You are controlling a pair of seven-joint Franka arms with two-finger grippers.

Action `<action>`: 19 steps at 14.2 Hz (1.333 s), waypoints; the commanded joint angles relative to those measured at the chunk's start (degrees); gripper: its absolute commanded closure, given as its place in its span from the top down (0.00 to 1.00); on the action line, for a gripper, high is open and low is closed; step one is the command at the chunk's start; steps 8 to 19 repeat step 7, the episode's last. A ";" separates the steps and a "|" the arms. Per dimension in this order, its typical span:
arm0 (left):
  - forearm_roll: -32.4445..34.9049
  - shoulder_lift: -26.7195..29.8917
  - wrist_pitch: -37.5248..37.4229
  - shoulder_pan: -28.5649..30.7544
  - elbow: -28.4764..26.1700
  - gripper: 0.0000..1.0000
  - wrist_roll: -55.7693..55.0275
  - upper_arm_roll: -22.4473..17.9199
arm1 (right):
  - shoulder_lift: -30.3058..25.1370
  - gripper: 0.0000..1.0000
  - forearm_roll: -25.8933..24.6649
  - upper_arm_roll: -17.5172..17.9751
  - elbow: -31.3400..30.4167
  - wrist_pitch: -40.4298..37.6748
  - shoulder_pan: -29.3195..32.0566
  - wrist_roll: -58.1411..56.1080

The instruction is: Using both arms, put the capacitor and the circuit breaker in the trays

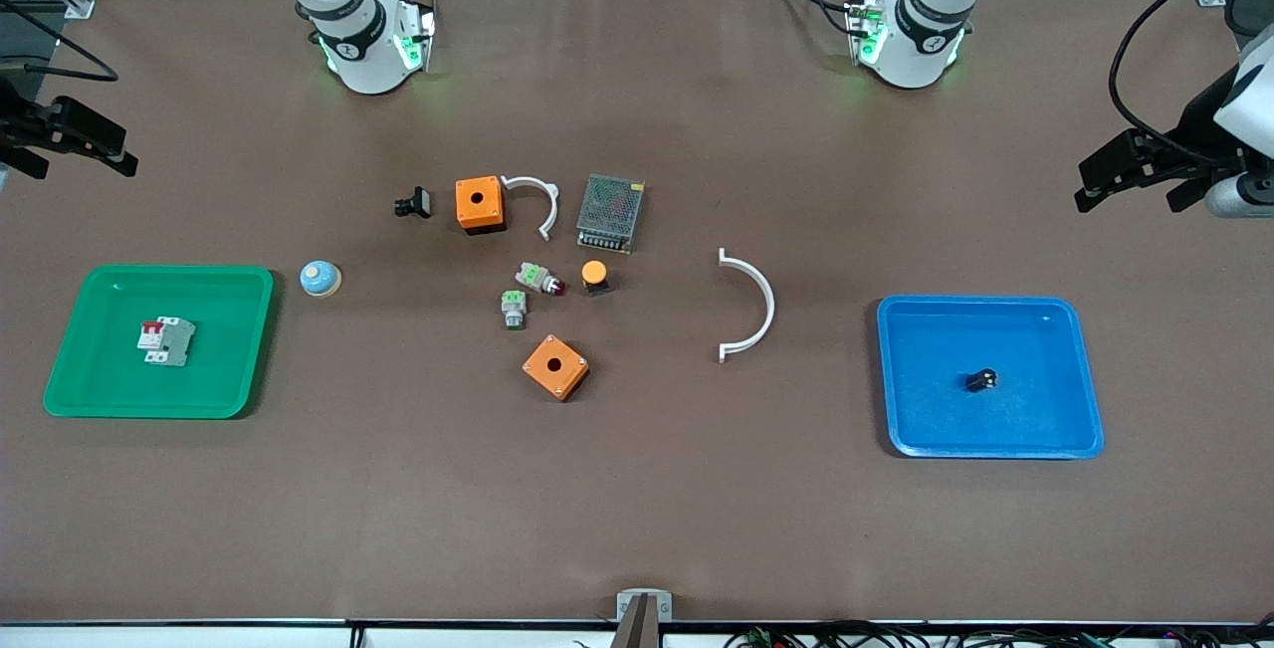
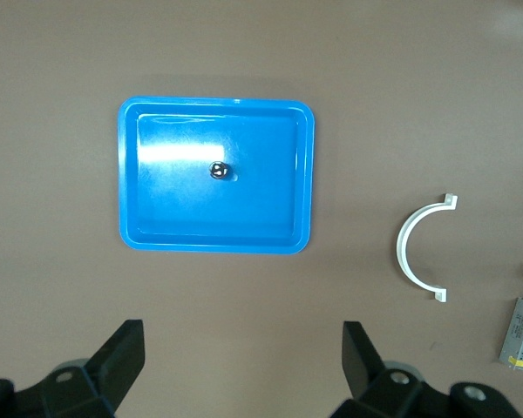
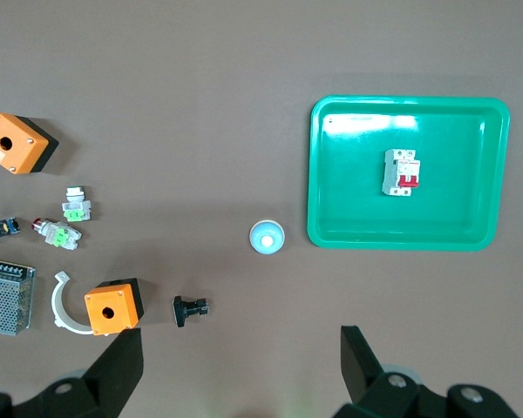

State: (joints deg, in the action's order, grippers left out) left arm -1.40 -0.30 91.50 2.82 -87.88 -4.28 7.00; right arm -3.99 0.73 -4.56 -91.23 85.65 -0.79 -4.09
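Note:
The capacitor (image 1: 981, 380), a tiny black cylinder, lies in the blue tray (image 1: 1080, 424) at the left arm's end of the table; it also shows in the left wrist view (image 2: 219, 171). The white-grey circuit breaker (image 1: 166, 340) with red toggles lies in the green tray (image 1: 249, 379) at the right arm's end; it also shows in the right wrist view (image 3: 400, 172). My left gripper (image 1: 1135, 192) (image 2: 242, 348) is open and empty, high up beside the blue tray. My right gripper (image 1: 70, 162) (image 3: 241, 348) is open and empty, high up beside the green tray.
Mid-table lie two orange boxes (image 1: 480, 204) (image 1: 555, 366), a mesh power supply (image 1: 610, 212), two white curved clips (image 1: 748, 305) (image 1: 535, 202), two grey-green push-buttons (image 1: 537, 279) (image 1: 513, 309), an orange-capped button (image 1: 594, 276), a black clip part (image 1: 413, 202) and a blue-white dome (image 1: 320, 278).

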 commanded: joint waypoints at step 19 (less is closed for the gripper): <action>0.08 -0.66 -0.45 0.34 1.39 1.00 1.12 0.12 | -1.55 1.00 -0.29 -0.27 -1.23 0.57 -0.52 -0.22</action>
